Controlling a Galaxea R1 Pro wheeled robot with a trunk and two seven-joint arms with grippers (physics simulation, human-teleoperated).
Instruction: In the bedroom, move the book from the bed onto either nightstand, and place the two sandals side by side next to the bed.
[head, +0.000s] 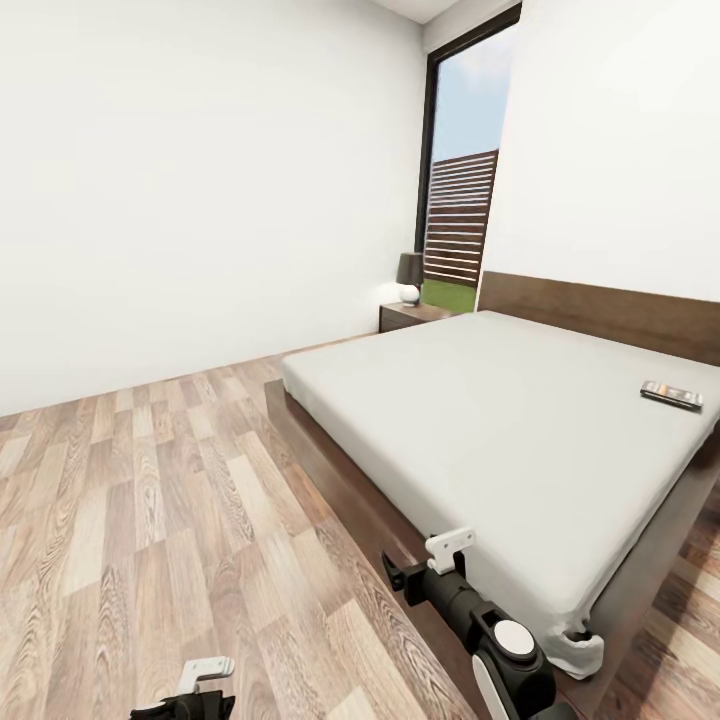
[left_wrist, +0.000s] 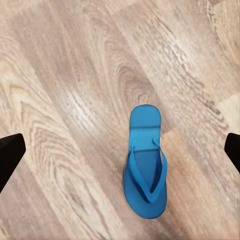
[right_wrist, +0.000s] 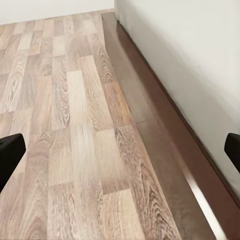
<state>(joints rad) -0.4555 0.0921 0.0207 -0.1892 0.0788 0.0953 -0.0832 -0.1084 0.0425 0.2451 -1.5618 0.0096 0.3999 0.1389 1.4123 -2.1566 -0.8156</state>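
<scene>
One blue sandal (left_wrist: 145, 165) lies flat on the wood floor, straps up, straight below my left gripper (left_wrist: 120, 155). That gripper is open, its black fingertips (left_wrist: 10, 152) far apart at the picture's edges, well above the sandal. The book (head: 672, 394) lies on the grey mattress of the bed (head: 500, 420), near its far right side by the headboard. A dark nightstand (head: 412, 315) stands in the far corner beside the bed. My right gripper (right_wrist: 120, 152) is open and empty over the floor along the bed's dark frame (right_wrist: 165, 130); it hangs near the bed's foot corner.
A lamp (head: 409, 277) sits on the nightstand, in front of a tall black-framed window (head: 462, 170). Wood-plank floor (head: 150, 500) stretches left of the bed to a white wall. The bed frame's near corner (head: 590, 640) is close to my right arm.
</scene>
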